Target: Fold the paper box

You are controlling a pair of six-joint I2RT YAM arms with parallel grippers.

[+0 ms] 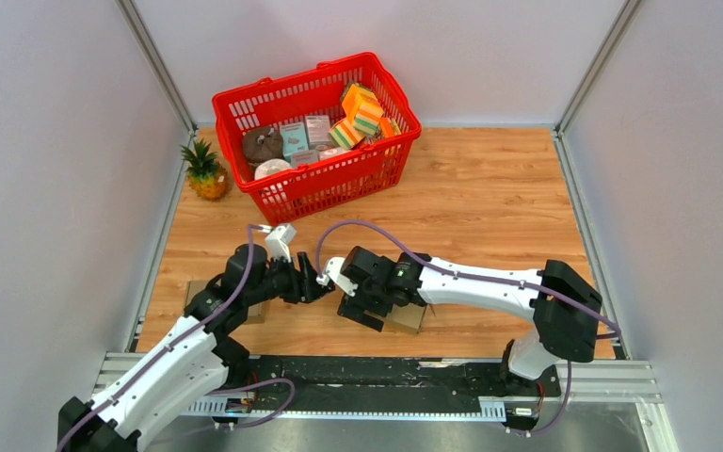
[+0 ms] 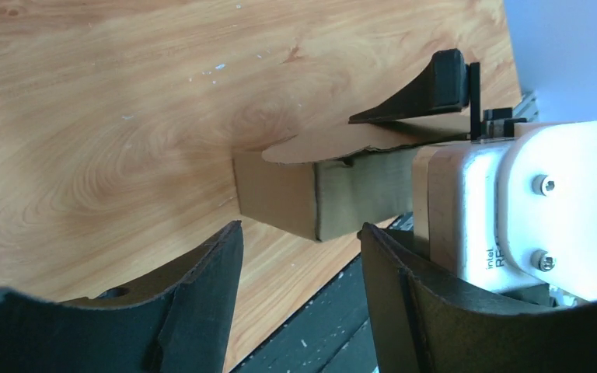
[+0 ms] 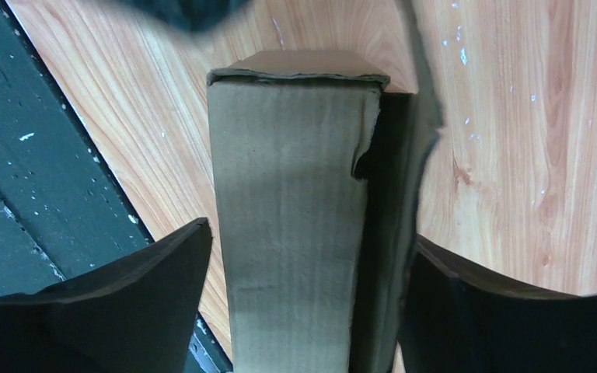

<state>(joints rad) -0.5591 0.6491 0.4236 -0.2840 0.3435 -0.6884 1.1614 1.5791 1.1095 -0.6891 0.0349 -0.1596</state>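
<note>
Red plastic mesh makes up the basket [image 1: 339, 184], an open-topped rectangular tub standing at the far side of the wood-grain surface [image 1: 490, 188]. Inside it lie a brown rounded lump [image 1: 263, 144], a white rounded item [image 1: 271, 169] just nearer than that, small teal and grey cartons [image 1: 294, 138] in the middle, and blocks [image 1: 362, 113] striped orange, green and yellow piled toward its right end. A pineapple [image 1: 205, 171] with a spiky green crown stands just beside the basket's left end, outside it.

The box [image 3: 295, 210] is well apart from the basket, on its near side. It is plain brown corrugated card, matte, long and roughly square in section. Its far lip is slightly crumpled, and 1 long edge is ragged where a side flap stands away from the body. The left wrist view shows a rounded flap jutting flat from its upper edge.

The right gripper [image 3: 311, 233] has its jaws open around the box, with 1 black finger beside each long side and 1 of the 2 next to a flap. The left gripper [image 2: 303, 241], likewise on the near side of the basket, faces the box's end with jaws released. Its 2 black fingers are spread with bare wood showing between them, and neither touches the card.
</note>
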